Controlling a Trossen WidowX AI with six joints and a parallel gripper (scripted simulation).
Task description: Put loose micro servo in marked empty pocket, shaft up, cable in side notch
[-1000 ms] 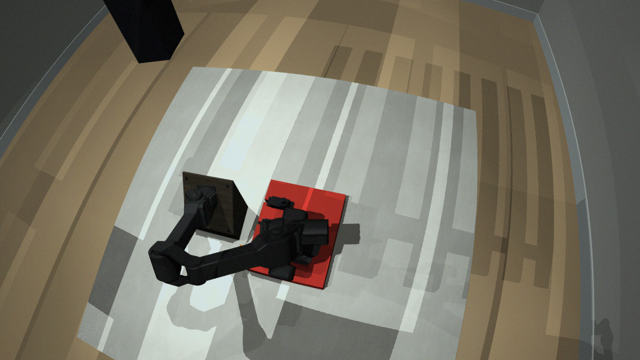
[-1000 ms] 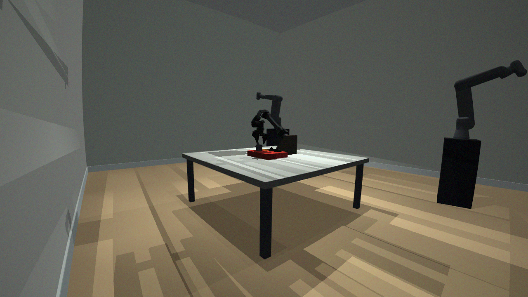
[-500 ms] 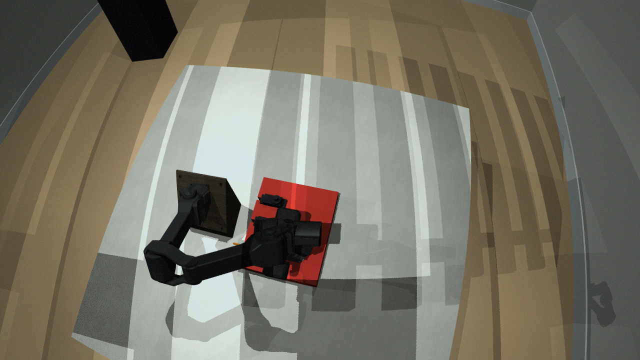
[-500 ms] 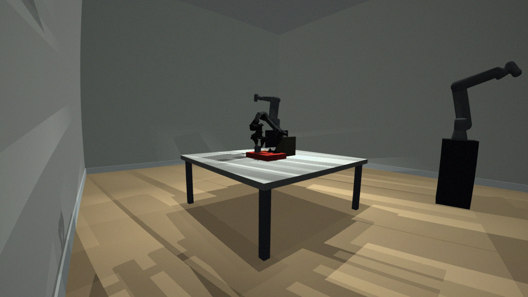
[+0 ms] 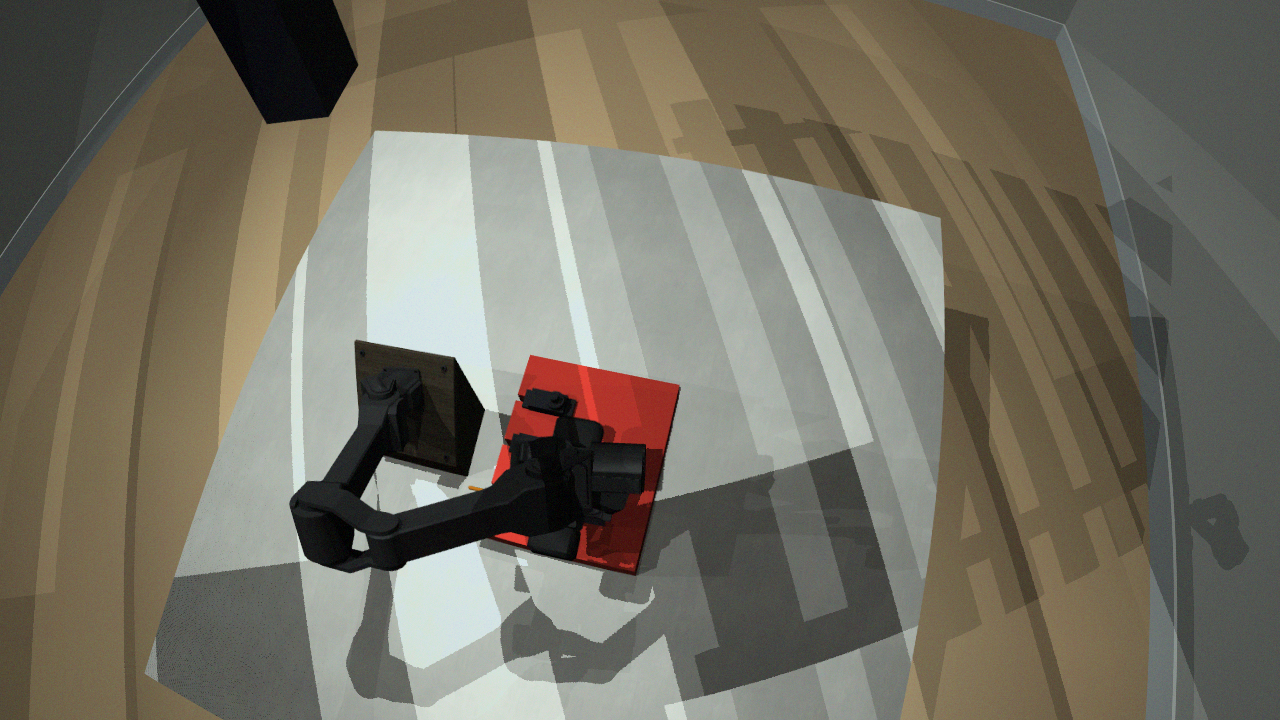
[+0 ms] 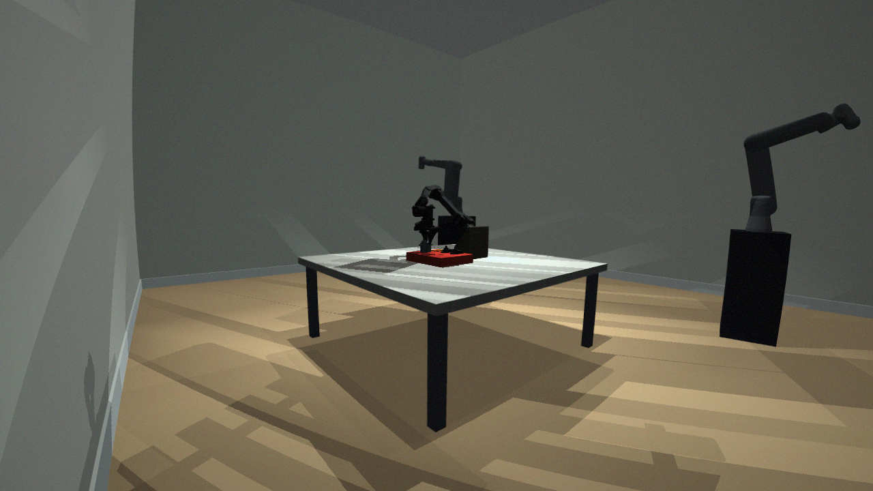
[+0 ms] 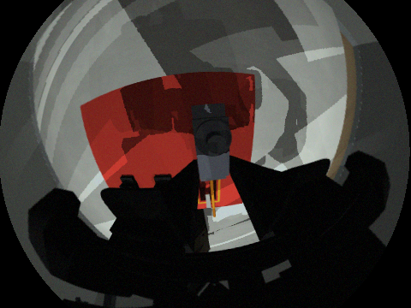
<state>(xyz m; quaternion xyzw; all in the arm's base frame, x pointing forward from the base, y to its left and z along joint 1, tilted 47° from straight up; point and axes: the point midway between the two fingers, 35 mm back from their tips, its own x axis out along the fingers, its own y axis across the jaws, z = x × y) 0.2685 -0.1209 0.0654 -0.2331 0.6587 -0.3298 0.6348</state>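
- Clamped on the servo (image 7: 211, 145): gripper (image 7: 212, 177), dark fingers pressed against both sides of the grey body, seen from the wrist.
- Held upright above the red deck (image 7: 109, 126), round output shaft facing the wrist camera, orange cable (image 7: 214, 200) trailing from the near end toward the deck's near edge.
- From the top, arm (image 5: 429, 519) stretched from the dark base block (image 5: 438, 402) across the deck (image 5: 644, 402), wrist and gripper (image 5: 581, 474) hiding the servo and most of the near half of the plate.
- Visible at the deck's far left corner: one mounted servo (image 5: 547, 399), seated and dark.
- Just off the deck's left edge, a short orange sliver of cable (image 5: 474, 488) poking out from under the forearm.
- From the exterior, gripper (image 6: 425, 236) pointed straight down over the deck (image 6: 439, 258), low but whether touching cannot be told at this range.
- Deck flat on the white table (image 6: 524, 274), close beside the base block (image 6: 472, 241).
- Marked pocket's orange outline visible between the fingers in the wrist view.
- Off the table, a second arm (image 6: 775, 158) on a black pedestal (image 6: 753, 286) at the right of the room.
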